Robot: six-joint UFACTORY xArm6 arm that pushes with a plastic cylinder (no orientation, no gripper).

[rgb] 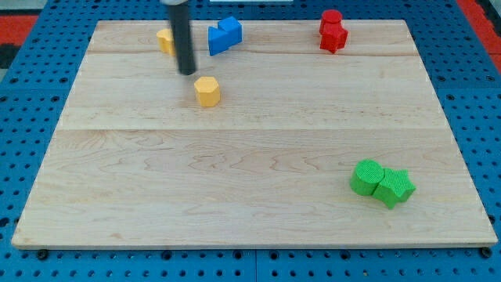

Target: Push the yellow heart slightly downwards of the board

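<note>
Yellow heart at the top left, not yet pushed

Yellow heart [164, 41], as I judge it, sits near the board's [250, 196] top edge at the view's left, half hidden behind my rod. I cannot tell its long axis or which way it points. My tip [186, 74] stands just below and right of it, touching no block. It has no jaws, so it holds nothing. Right of the tip lies the yellow hexagon [207, 91]. Further right are the blue blocks [225, 35], the red blocks [333, 31] and, low down, the green blocks [381, 182]. I think this is the approach step. Next, the tip should go around to the heart's top side and push down a little.
</note>
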